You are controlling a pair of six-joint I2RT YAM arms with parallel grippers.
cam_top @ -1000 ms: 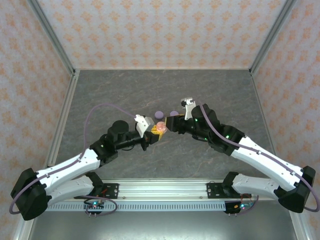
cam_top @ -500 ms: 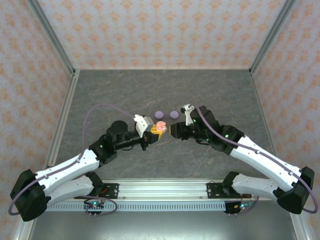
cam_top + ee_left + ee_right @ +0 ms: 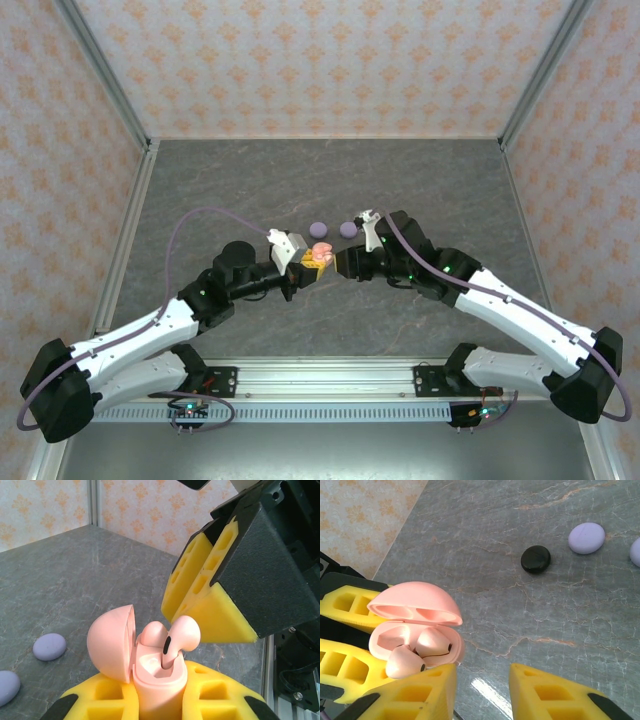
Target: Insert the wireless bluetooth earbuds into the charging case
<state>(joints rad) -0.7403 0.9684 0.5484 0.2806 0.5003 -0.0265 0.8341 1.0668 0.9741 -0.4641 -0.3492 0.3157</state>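
- Surface: a grey marbled table (image 3: pixel 430 180), enclosed by walls papered in an orange floral pattern (image 3: pixel 320 60).
- The left gripper (image 3: pixel 308 262) is at the table's middle. Its yellow ribbed fingers (image 3: pixel 100 700) are clamped on the base of a pale pink clamshell charging case (image 3: pixel 160 680), held upright and raised off the table.
- The case's domed lid (image 3: pixel 112 642) is hinged open to one side.
- Two pale pink stemmed earbuds are in the case. One earbud (image 3: pixel 152 632) is seated low in its well. The other earbud (image 3: pixel 182 635) sits high and tilted, with its stem down in the well and its head above the rim.
- The right gripper (image 3: pixel 482 692) faces the left one, just beside the open case. Its jaws are parted by a narrow gap with nothing between them. Whether a finger touches the case cannot be told.
- On the table beyond the grippers lie one lavender rounded case (image 3: pixel 319 228) and a second lavender rounded case (image 3: pixel 347 229), set near each other.
- A black round disc-like case (image 3: pixel 536 559) lies near them, apart from the pink case.
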